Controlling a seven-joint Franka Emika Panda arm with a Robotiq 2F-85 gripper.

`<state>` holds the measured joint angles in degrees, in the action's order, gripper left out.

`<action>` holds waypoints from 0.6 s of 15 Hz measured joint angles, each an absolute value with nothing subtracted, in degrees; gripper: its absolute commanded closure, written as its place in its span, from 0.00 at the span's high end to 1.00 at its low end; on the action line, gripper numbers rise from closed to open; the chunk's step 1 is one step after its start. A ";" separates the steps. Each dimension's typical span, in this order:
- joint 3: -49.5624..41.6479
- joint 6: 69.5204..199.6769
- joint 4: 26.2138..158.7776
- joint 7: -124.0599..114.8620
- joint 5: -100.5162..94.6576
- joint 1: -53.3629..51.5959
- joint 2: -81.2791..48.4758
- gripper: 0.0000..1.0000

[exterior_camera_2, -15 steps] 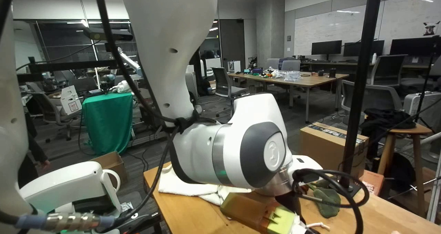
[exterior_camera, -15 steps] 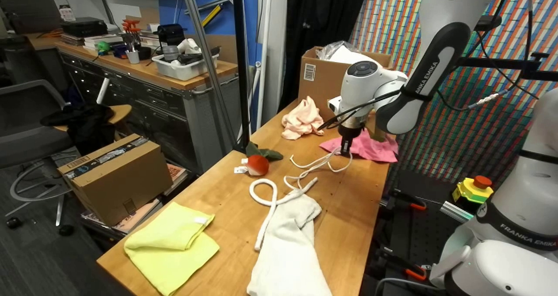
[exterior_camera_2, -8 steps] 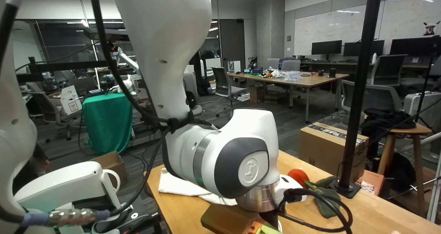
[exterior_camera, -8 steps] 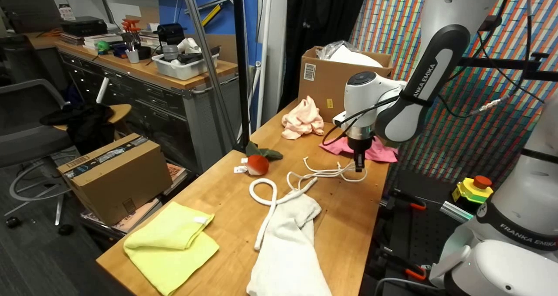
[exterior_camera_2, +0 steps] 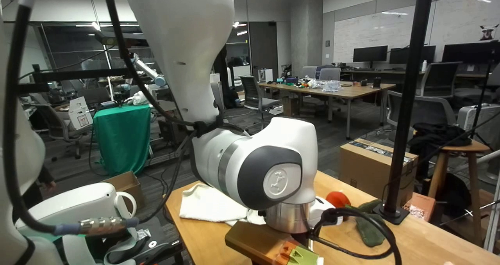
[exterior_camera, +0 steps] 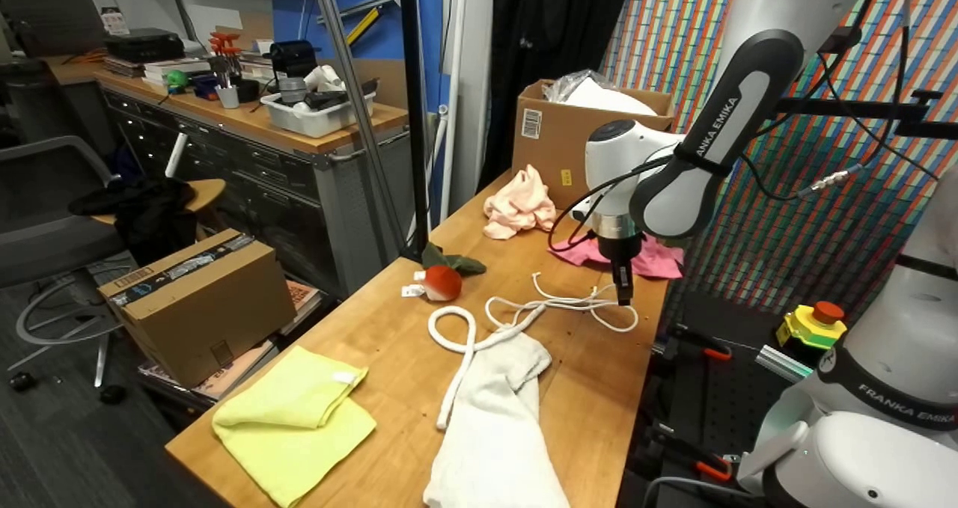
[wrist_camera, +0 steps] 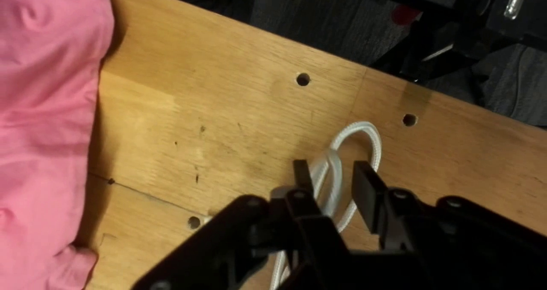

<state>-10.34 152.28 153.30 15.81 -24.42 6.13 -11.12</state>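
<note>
In the wrist view my gripper (wrist_camera: 330, 174) stands open low over the wooden table, its fingers well apart. A thin white cord (wrist_camera: 376, 148) loops between and beyond them; one bight inside the jaws is blurred and free of the right pad, and whether it brushes the left finger I cannot tell. In an exterior view the gripper (exterior_camera: 624, 298) points down at the cord's loose coils (exterior_camera: 569, 301). The cord joins a thicker white rope (exterior_camera: 470, 343) beside a white cloth (exterior_camera: 494, 448). Behind the gripper lies a pink cloth (exterior_camera: 660, 259).
On the table are a peach cloth (exterior_camera: 520, 203), a red plush thing (exterior_camera: 443, 283) with green leaves, and a yellow cloth (exterior_camera: 299, 418). A large cardboard box (exterior_camera: 550, 141) stands at the back. A black post (exterior_camera_2: 404, 101) rises at the table's edge.
The gripper has moved from near the pink cloth toward the table's right edge, and the cord's end came along with it. The cord's loop now lies on the table there, with the jaws parted.
</note>
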 measured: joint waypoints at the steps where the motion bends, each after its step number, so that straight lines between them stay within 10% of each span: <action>1: -10.16 151.96 153.26 15.82 -24.42 6.13 -10.78 0.73; 5: -9.54 151.33 153.11 15.82 -24.42 5.98 -8.98 0.99; 9: -7.80 151.29 153.21 15.76 -24.42 5.18 -6.02 1.00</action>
